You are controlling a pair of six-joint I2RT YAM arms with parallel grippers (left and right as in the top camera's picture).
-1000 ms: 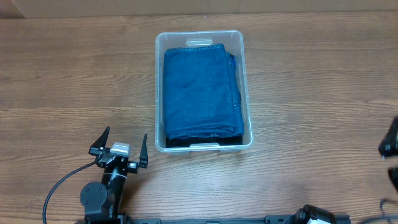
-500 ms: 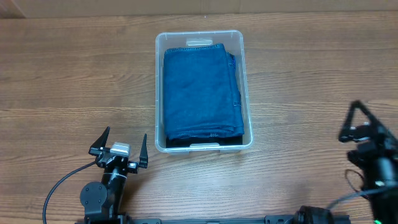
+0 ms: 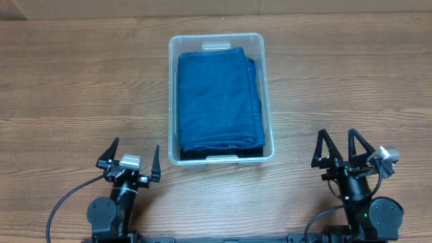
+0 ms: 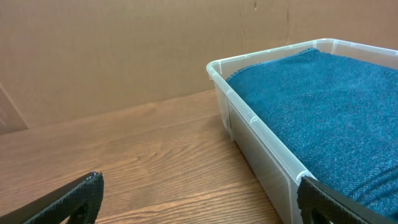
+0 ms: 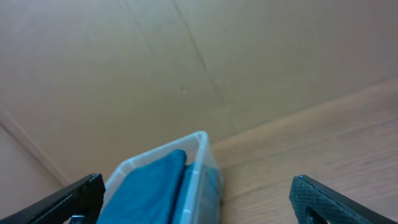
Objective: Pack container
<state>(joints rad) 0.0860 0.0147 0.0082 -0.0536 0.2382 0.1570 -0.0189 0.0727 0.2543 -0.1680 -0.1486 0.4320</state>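
From overhead, the container (image 3: 170, 101) was seen mid-table (image 3: 67, 81), with a folded blue cloth (image 3: 219, 98) laid flat inside and nearly filling it. The left gripper (image 3: 133, 154) and right gripper (image 3: 336, 145) were found near the front edge, the left close beside the container and the right well apart from it, both spread wide and empty.

In the left wrist view, the cloth was seen at about rim height.

In the right wrist view, both far corners of the container were shown.

Packing was judged done. Any retreat was best made without the rim being brushed.
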